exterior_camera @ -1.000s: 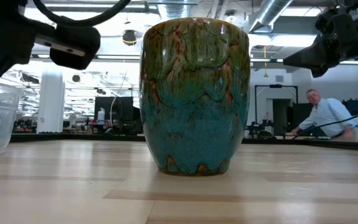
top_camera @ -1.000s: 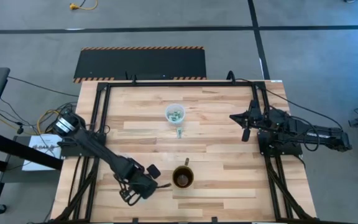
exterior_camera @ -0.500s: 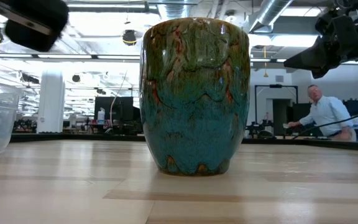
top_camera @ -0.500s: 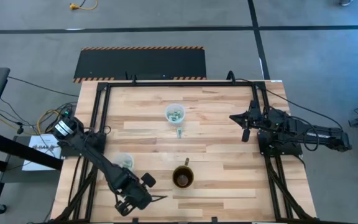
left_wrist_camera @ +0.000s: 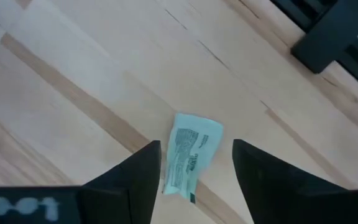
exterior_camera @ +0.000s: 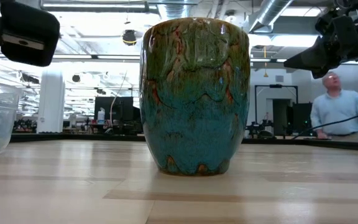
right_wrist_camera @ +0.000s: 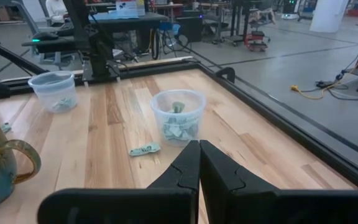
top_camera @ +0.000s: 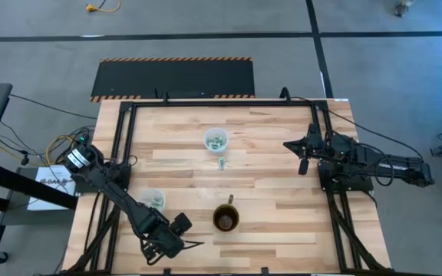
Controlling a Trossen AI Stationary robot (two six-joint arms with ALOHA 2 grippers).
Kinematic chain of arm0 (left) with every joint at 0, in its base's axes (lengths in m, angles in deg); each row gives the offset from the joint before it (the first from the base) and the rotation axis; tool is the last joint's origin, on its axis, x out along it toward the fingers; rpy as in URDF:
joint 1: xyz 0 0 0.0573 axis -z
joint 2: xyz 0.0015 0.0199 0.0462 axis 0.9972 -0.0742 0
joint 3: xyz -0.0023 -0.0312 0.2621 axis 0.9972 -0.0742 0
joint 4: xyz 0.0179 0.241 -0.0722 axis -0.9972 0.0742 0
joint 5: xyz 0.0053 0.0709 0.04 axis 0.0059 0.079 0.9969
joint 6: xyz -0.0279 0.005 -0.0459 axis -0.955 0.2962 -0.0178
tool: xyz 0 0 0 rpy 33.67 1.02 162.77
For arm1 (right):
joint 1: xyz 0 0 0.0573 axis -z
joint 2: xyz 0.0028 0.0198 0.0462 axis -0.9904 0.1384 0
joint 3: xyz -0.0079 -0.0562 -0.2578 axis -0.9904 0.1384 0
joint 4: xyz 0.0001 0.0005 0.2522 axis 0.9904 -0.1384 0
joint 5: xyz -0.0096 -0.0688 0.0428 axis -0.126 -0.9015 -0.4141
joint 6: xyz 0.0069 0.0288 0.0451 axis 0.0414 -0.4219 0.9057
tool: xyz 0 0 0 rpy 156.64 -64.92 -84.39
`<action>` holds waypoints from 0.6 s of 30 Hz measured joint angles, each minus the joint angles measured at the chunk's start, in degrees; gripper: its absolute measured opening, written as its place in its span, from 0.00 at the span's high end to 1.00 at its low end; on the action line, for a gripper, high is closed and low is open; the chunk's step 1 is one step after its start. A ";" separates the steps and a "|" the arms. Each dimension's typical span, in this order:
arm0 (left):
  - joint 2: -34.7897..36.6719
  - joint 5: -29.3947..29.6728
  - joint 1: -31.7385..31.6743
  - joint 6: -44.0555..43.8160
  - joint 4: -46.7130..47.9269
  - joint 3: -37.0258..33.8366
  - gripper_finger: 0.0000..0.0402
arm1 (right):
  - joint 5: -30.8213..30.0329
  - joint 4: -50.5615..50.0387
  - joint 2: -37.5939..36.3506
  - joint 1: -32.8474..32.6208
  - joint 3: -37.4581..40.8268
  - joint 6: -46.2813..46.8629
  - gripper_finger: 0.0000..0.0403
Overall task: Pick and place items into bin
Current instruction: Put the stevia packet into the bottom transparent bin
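Note:
My left gripper (left_wrist_camera: pixel 194 180) hovers open over the table's near left part, left of the dark brown mug (top_camera: pixel 225 220). One pale green-and-white item (left_wrist_camera: pixel 188 155) lies flat on the wood between its two fingers, nearer one of them. A clear plastic cup (top_camera: pixel 216 140) at the table's middle holds several items. A second clear cup (top_camera: pixel 153 199) with items stands beside my left arm. Another item (top_camera: pixel 221 162) lies loose on the table just near of the middle cup. My right gripper (right_wrist_camera: pixel 199 163) is shut, holds nothing and waits at the right side (top_camera: pixel 301 157).
The glazed mug (exterior_camera: pixel 194 96) fills the middle of the low view. Black frame rails (top_camera: pixel 121 146) run along the table's left, far and right edges. A person (exterior_camera: pixel 339 112) stands in the room beyond the table. Bare wood lies between the mug and my right arm.
My left gripper has drawn back from the mug toward the table's near edge. With the arm shifted, the clear cup that it covered now shows in the high view.

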 joint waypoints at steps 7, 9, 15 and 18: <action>0.00 1.63 -0.08 3.26 0.17 -0.16 0.52 | 0.00 -0.02 -0.02 -0.01 0.00 0.00 1.00; -0.43 1.29 -0.24 3.65 -0.38 -0.55 0.52 | 0.00 -0.02 -0.01 -0.02 0.00 0.00 1.00; -1.70 2.61 -0.68 4.50 -1.30 -3.67 0.52 | 0.00 -0.46 0.00 0.00 0.00 0.00 1.00; -2.02 3.34 -0.91 4.34 -1.62 -3.73 0.52 | 0.00 -1.10 0.00 0.00 0.00 0.00 1.00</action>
